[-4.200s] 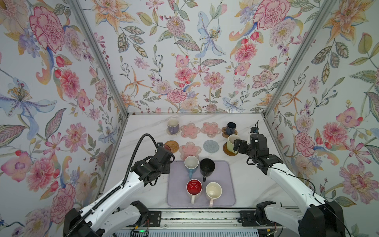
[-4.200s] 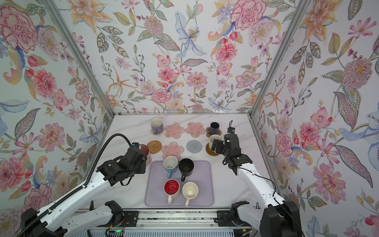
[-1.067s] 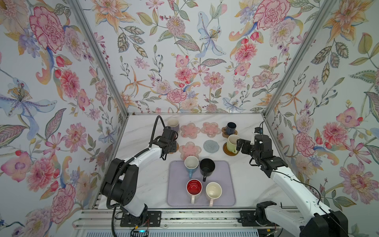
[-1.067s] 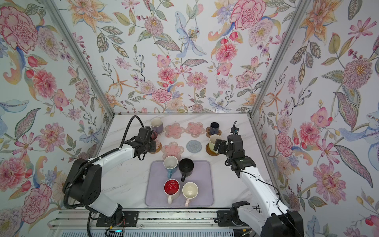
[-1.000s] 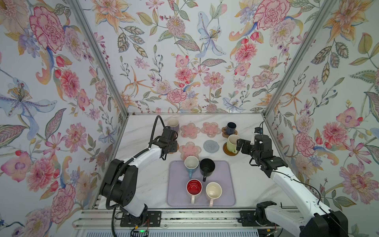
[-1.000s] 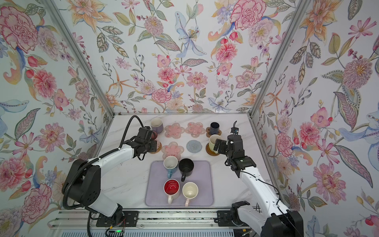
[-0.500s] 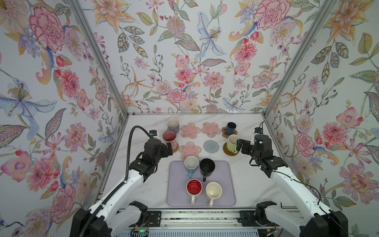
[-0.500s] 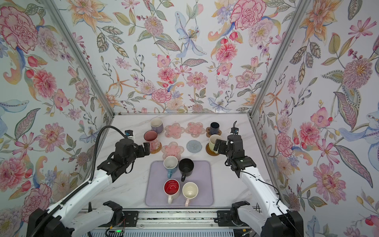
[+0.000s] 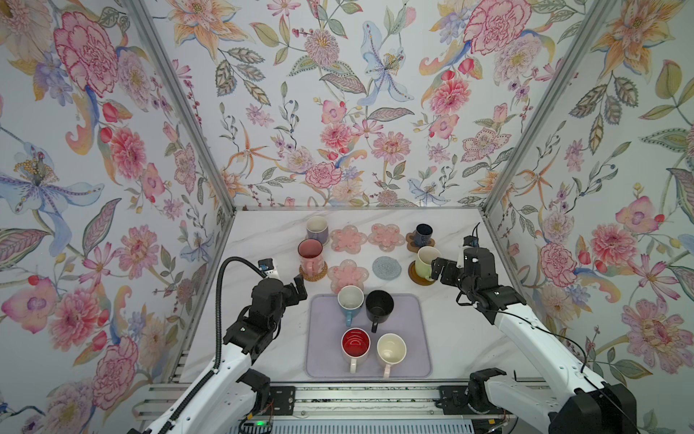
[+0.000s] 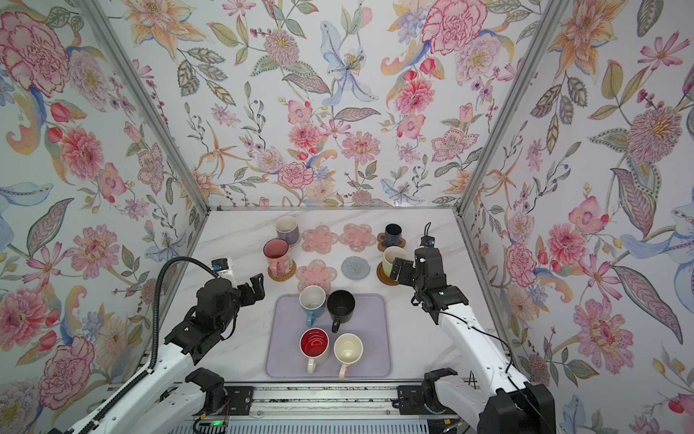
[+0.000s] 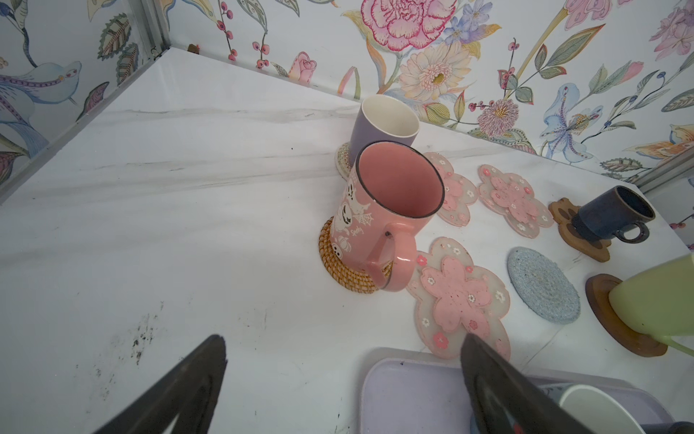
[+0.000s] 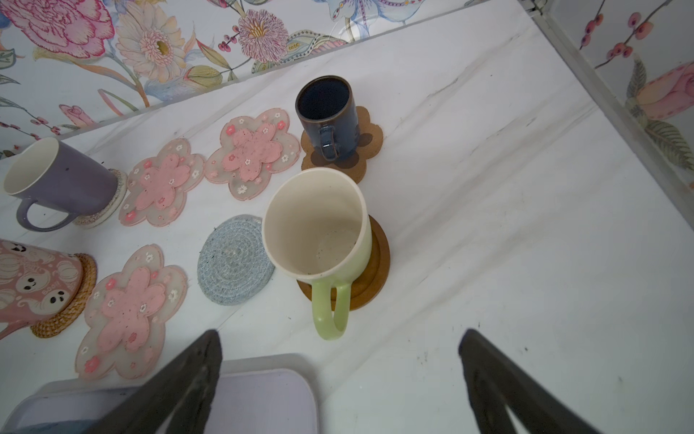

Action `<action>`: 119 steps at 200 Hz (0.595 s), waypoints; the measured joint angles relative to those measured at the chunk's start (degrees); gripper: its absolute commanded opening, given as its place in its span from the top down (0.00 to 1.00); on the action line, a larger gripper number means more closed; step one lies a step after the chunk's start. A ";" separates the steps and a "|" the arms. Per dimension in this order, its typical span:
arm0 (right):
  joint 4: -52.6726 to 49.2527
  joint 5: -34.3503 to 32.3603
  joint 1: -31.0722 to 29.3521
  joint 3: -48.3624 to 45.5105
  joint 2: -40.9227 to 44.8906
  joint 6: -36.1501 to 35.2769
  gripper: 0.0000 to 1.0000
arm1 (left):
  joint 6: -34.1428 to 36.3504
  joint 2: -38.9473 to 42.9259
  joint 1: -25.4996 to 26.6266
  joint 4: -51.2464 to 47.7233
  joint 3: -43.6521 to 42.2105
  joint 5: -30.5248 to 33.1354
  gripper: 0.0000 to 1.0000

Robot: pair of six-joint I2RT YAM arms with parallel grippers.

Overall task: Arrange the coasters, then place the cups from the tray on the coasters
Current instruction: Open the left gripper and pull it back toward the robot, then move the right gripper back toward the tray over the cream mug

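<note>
Four mugs [image 9: 379,306] wait on tray [image 9: 417,338]; we see pink mug [image 9: 311,253] seated on rattan coaster [image 9: 317,276]; left gripper [image 11: 342,338], right gripper [image 12: 340,332] both spread, empty, free for next.

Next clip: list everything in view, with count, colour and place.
Mugs on coasters: 4; lavender mug on beaded coaster, pink mug on rattan coaster, navy mug on paw coaster, green mug on wooden disc.
Mugs on tray: 4; blue mug, black mug, red-lined mug, cream mug.
Bare coasters: 4; three pink flower coasters, one grey knit coaster; between the mug pairs.
Tray: 1, lavender, front centre.
Table: 1, white marble.
Walls: 3, floral.
Claws: 2, black, open, empty; left claw by the pink mug, right claw by the green mug.
</note>
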State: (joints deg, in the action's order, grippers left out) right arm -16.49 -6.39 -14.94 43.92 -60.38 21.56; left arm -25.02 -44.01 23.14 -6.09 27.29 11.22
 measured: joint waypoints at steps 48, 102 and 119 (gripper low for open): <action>-9.05 -3.56 -8.98 2.12 5.09 2.89 0.01 | -0.44 1.99 0.00 0.44 -0.79 0.20 0.01; -20.33 -9.16 -25.77 2.91 9.20 12.76 0.01 | -1.03 3.74 0.00 1.36 -1.92 1.22 0.01; -22.97 -10.69 -31.08 2.91 9.90 16.83 0.01 | -1.03 3.74 0.00 1.36 -1.92 1.22 0.01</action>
State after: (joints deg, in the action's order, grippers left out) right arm -39.46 -17.08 -46.02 46.83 -50.48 38.39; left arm -26.04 -40.27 23.14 -4.73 25.36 12.45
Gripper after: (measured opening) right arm 0.992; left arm 0.989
